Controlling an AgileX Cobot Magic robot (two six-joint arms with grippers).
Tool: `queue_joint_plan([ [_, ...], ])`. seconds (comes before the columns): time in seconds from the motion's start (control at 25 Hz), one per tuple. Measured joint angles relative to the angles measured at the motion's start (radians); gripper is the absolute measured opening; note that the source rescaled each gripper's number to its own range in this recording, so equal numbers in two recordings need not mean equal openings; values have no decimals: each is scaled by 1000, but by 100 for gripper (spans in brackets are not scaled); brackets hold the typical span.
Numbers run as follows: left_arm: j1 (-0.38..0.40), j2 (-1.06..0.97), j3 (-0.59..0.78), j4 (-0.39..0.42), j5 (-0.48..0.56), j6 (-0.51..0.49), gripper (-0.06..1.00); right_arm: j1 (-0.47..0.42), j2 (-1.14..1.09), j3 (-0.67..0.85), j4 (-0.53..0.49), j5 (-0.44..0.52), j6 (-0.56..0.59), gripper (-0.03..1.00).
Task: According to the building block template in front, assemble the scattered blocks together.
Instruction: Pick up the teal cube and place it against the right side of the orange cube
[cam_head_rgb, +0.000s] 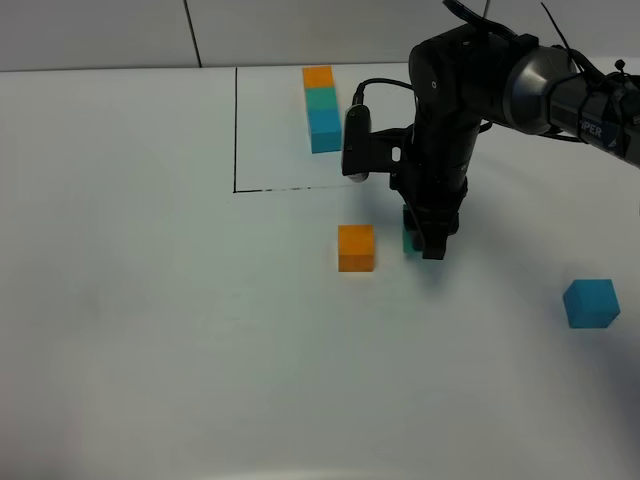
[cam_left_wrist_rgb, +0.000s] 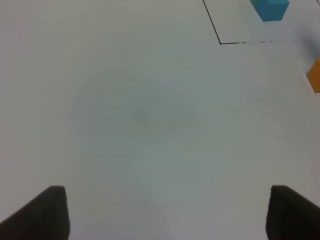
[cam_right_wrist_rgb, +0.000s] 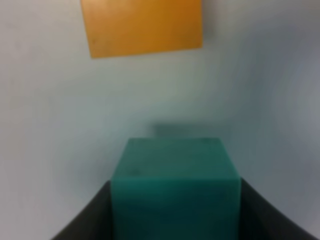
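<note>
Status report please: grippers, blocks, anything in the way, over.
Right gripper shut on teal-green block, beside orange block. Left gripper open, empty. Blue block loose, off to the right. Nothing between teal-green and orange.

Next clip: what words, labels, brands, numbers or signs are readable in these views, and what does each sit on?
"PER": white letters on the dark right arm, seen in the high view; they are blurred, and any letters before them cannot be read.
No other text: the template, orange cube, teal-green cube, blue cube and table carry none, and both wrist views show none.
</note>
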Motion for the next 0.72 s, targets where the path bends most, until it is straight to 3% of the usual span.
queue_joint_plan([
  [0.28,0,0,0,0,0,0,74,8,0,70,36,-85,-2,2],
  [0.72,0,0,0,0,0,0,74,26,12,93,36,-141,-17,2],
])
